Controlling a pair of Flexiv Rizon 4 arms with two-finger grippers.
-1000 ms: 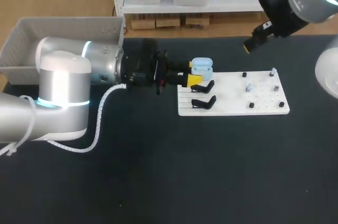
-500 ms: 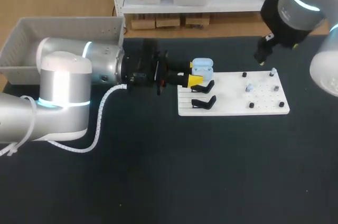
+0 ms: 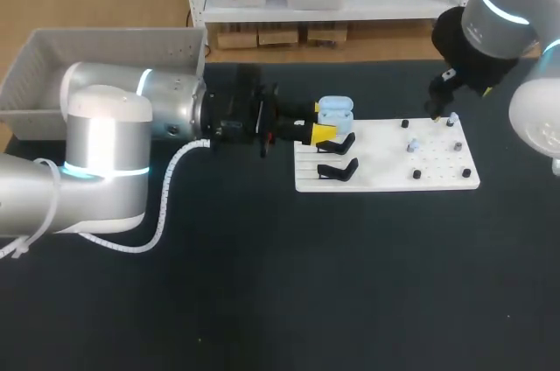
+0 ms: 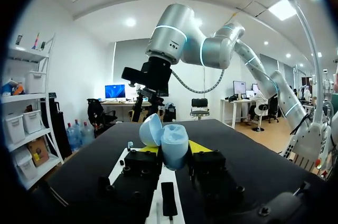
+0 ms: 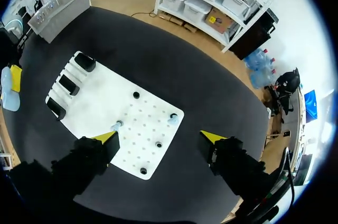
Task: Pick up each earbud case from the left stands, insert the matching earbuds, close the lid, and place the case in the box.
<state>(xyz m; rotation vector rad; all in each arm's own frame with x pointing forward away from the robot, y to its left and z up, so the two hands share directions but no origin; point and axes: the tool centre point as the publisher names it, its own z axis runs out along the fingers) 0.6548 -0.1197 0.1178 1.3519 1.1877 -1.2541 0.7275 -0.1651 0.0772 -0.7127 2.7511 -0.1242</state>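
Head view: left gripper is pinching the light blue earbud case, lid popped open, at the white board's left edge. Right gripper hangs spread wide over the board's right part.

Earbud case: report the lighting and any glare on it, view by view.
Head view: earbud case evenly lit, no glare. Left wrist view: held in the left hand, lit from above, lower part shaded. Right wrist view: pale, glare-free, off beside the white board.
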